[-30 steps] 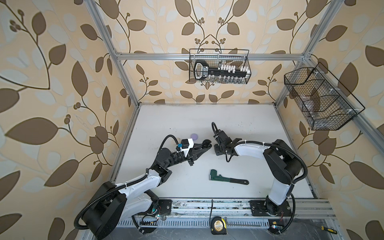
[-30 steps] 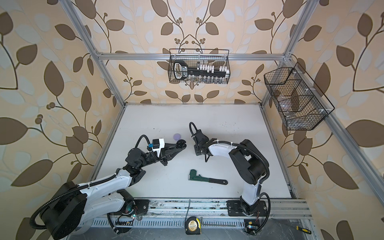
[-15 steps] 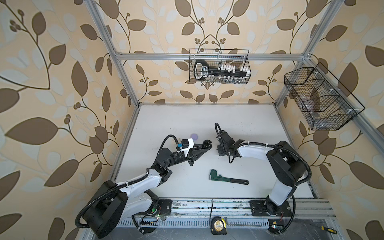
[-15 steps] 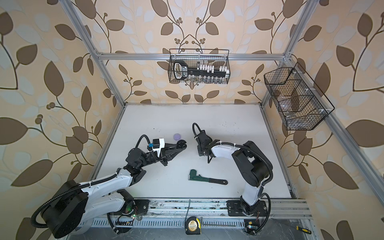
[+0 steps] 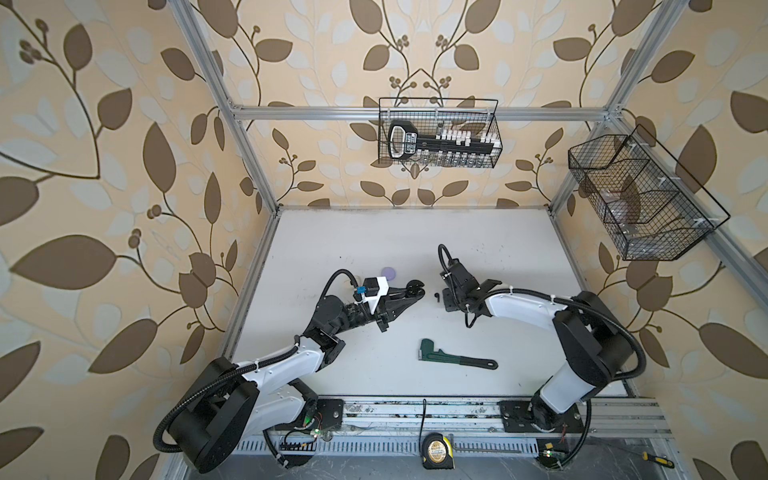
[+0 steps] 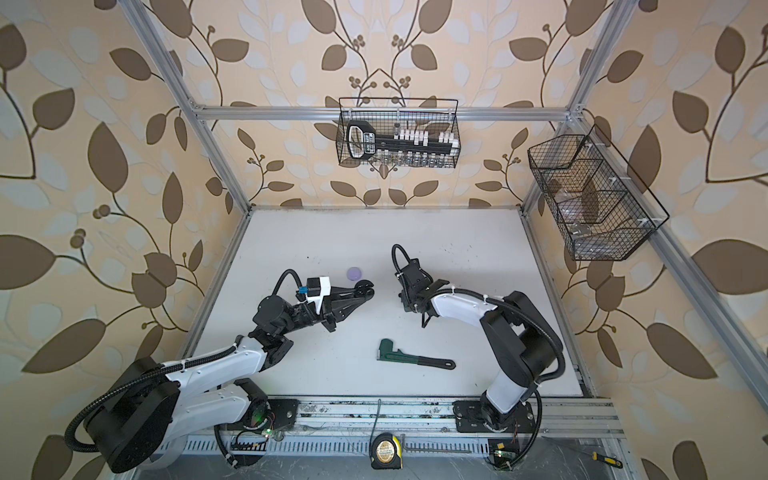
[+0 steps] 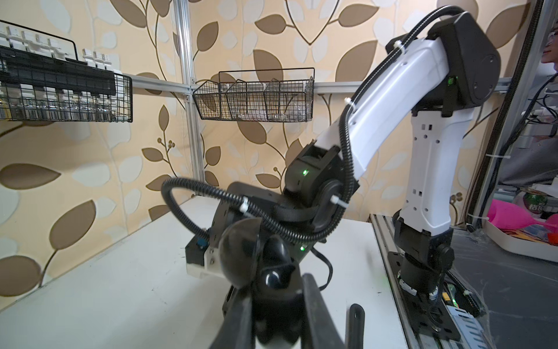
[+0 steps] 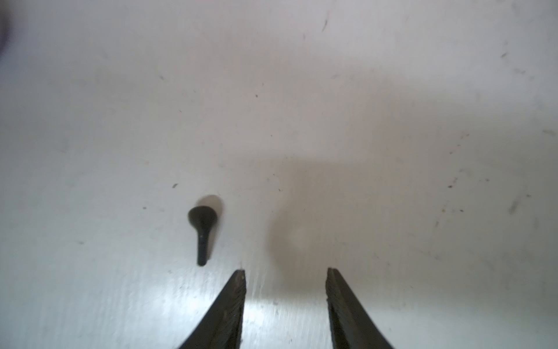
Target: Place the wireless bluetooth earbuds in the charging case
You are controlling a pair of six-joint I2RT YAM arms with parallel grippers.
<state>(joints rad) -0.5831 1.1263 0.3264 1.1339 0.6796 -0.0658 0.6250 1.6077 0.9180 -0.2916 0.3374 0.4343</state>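
**A:** Clamping what, that left tool (image 5: 409,291)?
**B:** The black charging case (image 7: 241,250), lid up. What's inside is too blurred to tell.
**A:** And the right tool (image 8: 285,272)?
**B:** Jaws apart over the counter (image 8: 392,121). A black earbud (image 8: 201,229) lies just beside one fingertip, untouched.
**A:** Farther back?
**B:** A lavender case (image 5: 390,272). Then a wire basket (image 5: 438,133) racking white-capped pieces. The side basket (image 5: 640,199) is unclear.
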